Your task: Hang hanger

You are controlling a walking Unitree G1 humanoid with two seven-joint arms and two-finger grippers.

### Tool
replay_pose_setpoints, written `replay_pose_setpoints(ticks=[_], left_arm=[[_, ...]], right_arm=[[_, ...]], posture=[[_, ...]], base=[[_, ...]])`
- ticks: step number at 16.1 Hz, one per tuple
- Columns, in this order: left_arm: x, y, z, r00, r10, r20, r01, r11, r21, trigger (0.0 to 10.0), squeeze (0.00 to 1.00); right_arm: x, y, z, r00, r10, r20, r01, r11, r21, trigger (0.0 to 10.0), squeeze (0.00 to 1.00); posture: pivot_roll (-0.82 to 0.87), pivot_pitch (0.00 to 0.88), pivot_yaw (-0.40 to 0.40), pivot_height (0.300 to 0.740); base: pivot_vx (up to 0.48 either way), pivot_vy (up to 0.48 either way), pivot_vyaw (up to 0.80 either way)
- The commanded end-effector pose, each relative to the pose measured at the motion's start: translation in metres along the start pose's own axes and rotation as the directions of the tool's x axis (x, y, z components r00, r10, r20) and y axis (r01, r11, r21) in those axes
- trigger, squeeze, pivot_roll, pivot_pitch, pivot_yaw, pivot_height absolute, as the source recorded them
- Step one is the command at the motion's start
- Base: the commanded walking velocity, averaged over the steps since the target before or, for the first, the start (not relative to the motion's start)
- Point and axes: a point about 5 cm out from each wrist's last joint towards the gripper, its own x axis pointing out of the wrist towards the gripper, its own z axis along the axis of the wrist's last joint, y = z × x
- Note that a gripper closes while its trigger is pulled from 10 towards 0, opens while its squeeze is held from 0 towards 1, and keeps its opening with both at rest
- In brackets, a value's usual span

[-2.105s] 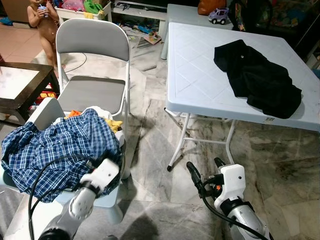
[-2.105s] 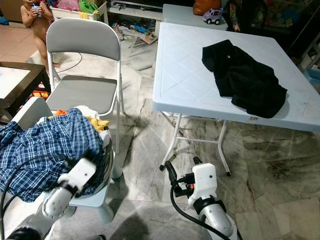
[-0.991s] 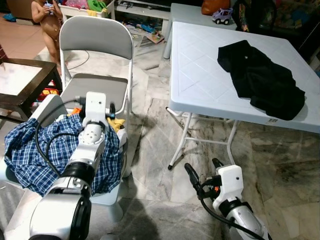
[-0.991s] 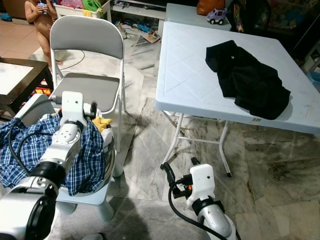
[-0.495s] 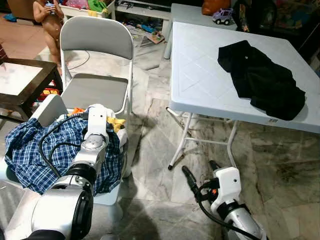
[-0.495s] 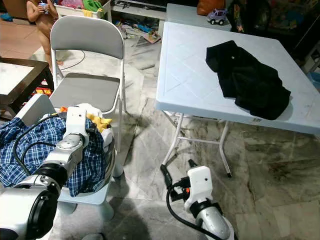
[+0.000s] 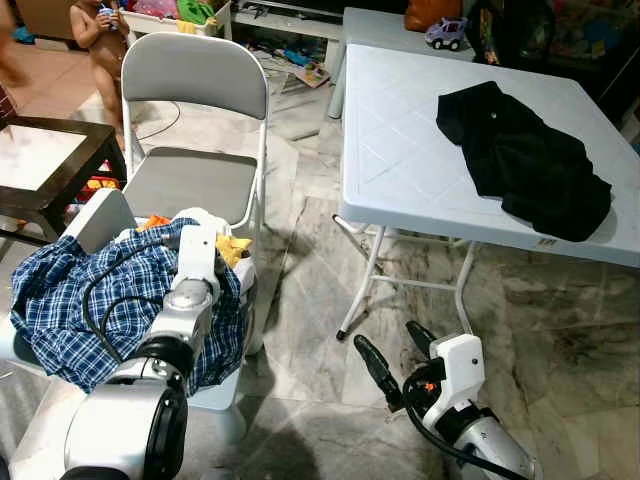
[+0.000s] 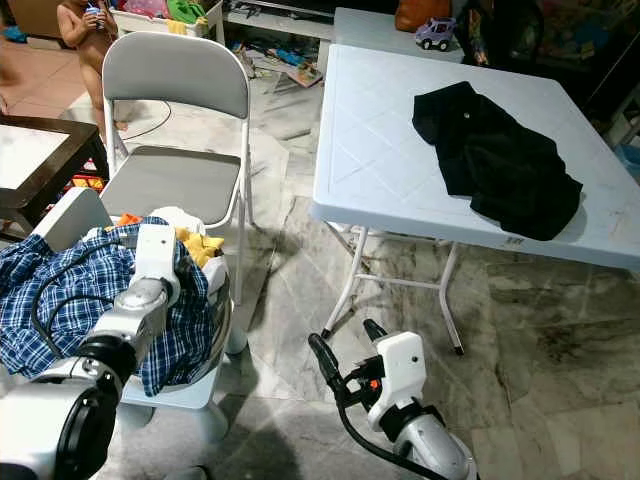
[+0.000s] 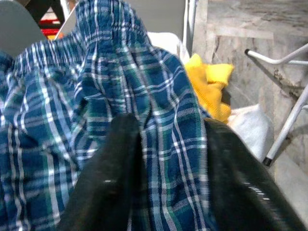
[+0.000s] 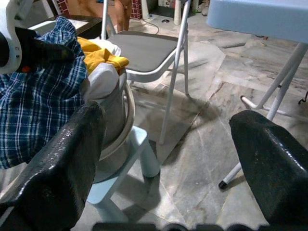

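The blue plaid shirt (image 7: 90, 300) is soft woven cloth, crumpled and matt; beside it lies a yellow cloth (image 9: 211, 89) with a fuzzier nap. Behind the shirt, the folding chair (image 7: 195, 120) has white painted metal tubing and matt grey padded seat and back. To the chair's right, the white folding table (image 7: 420, 150) has a moulded plastic top, smooth with embossed lines, on white metal legs. On it the black garment (image 7: 525, 160) is dull, limp fabric. The floor (image 7: 310, 300) is polished veined marble, faintly glossy.

Head views look down; the left wrist view faces the plaid shirt (image 9: 144, 120).
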Motion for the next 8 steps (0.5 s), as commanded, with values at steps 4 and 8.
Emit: replay_pose_setpoints(ticks=[4,8], left_arm=[[-0.004,0.013,-0.013,0.999,0.031,0.029,-0.031,0.999,0.005,0.0,0.0],[-0.018,0.034,-0.037,0.995,-0.006,0.097,0.002,0.999,0.043,0.0,0.0]], right_arm=[[-0.003,-0.002,-0.004,0.999,-0.022,-0.026,0.022,1.0,-0.007,10.0,0.0],[-0.002,-0.003,-0.007,0.999,-0.028,-0.034,0.028,1.0,-0.006,10.0,0.0]], posture=[[0.14,0.114,-0.123,0.74],[0.16,0.127,-0.129,0.74]], base=[[0.0,0.0,0.0],[0.0,0.0,0.0]])
